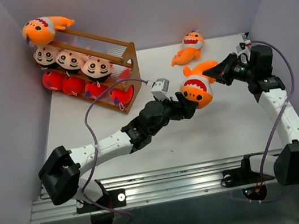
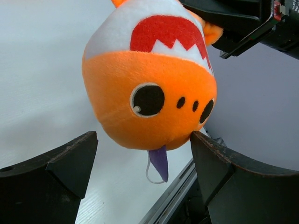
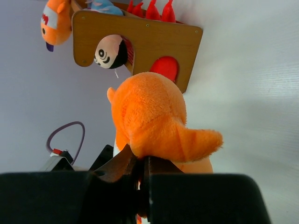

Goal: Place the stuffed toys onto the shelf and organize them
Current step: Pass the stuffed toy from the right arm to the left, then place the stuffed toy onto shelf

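Orange plush, the shark [image 1: 198, 91] hangs above the table [image 1: 222, 134] at mid-right in the top view, between the two arms. The right fingers [image 1: 224, 70] are clamped on its body just behind the head. The left fingers [image 1: 185, 109] stand apart around its head from the opposite side. A second shark [image 1: 187, 48] lies on the table near the back wall. At the back left, the wooden shelf [image 1: 131, 63] carries a top shark [image 1: 41, 29], three boys [image 1: 69, 59] on the middle tier and red sharks [image 1: 76, 85] on the bottom tier.

From the left wrist, the shark's [image 2: 149, 93] rounded head hangs snout-down between the left fingers [image 2: 60, 168], which are spread wide. One is clear of it and the other is just beside its cheek. The fabric is fuzzy, with a white band, a red zigzag-toothed mouth and black eyes. A purple ribbon tag [image 2: 159, 161] dangles from the snout; whether it bears print I cannot tell.

From the right wrist, the right fingers [image 3: 117, 167] are pressed together on the shark's [image 3: 149, 116] body near a side fin. Beyond it stands the shelf's [image 3: 140, 42] smooth brown side panel with rounded corners. One of the boys [image 3: 111, 51] and one of the red sharks [image 3: 166, 67] peek past the panel. The top shark [image 3: 56, 23] is above them.
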You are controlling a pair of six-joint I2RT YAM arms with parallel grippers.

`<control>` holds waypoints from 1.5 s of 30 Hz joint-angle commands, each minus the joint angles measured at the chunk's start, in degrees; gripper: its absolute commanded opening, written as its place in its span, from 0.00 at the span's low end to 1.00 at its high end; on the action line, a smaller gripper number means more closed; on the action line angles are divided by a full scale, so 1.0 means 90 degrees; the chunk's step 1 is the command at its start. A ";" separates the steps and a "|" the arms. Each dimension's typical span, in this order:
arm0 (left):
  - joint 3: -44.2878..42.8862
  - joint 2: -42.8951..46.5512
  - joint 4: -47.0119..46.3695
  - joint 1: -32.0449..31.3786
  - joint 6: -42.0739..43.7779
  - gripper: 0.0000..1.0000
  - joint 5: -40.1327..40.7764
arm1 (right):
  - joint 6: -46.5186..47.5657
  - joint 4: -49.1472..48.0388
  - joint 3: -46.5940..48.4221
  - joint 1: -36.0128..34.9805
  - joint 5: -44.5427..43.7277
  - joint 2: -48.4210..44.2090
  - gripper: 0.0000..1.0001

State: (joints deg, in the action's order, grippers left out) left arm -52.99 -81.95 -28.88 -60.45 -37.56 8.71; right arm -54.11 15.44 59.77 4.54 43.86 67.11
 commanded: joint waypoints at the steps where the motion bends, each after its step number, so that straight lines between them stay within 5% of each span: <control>1: -0.0362 0.0113 -0.0208 -0.0052 0.0052 0.90 -0.0108 | -0.0638 -0.0963 -0.0302 0.0033 0.0507 -0.0123 0.01; 8: -0.0665 -0.0171 -0.0482 -0.0051 0.0003 0.83 -0.0431 | -0.0892 -0.1403 -0.0713 0.0033 0.0703 -0.0289 0.01; 11: -0.0694 -0.0172 -0.0560 -0.0042 0.0033 0.62 -0.0460 | -0.0863 -0.1423 -0.0772 0.0033 0.0713 -0.0328 0.01; 12: -0.0694 -0.0162 -0.0560 -0.0042 0.0033 0.46 -0.0441 | -0.0873 -0.1442 -0.0791 0.0033 0.0713 -0.0347 0.01; 20: -0.0450 0.0199 -0.0550 -0.0003 0.0471 0.00 -0.0079 | -0.0649 -0.1559 -0.0869 0.0033 0.0810 -0.0416 0.01; 25: -0.0304 0.0658 -0.0453 0.0066 0.1818 0.00 -0.0479 | 0.0540 -0.1618 -0.0645 0.0033 0.1239 -0.0474 0.21; 27: -0.0410 0.0795 0.0003 0.0105 0.2385 0.00 -0.0538 | 0.1523 -0.1608 -0.0518 0.0033 0.1716 -0.0504 0.52; 28: -0.0459 0.0940 0.0209 0.0163 0.2570 0.00 -0.0548 | 0.1848 -0.1608 -0.0402 0.0033 0.1893 -0.0523 0.84; 29: -0.0585 0.1009 0.0385 0.0202 0.2765 0.00 -0.0567 | 0.2142 -0.1570 -0.0333 0.0033 0.2030 -0.0533 0.96; 37: -0.1113 0.2102 0.2221 0.1324 0.4016 0.00 -0.0938 | 0.3979 -0.1579 -0.0224 0.0336 0.2744 -0.1030 1.00; 45: -0.2284 0.2270 0.3433 0.2749 0.5012 0.00 -0.1378 | 0.5044 -0.1569 -0.1326 0.0521 0.2832 -0.1353 1.00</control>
State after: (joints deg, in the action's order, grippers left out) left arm -67.48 -62.02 -2.28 -39.66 0.54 -1.19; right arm -15.70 2.33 52.10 7.81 67.81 54.68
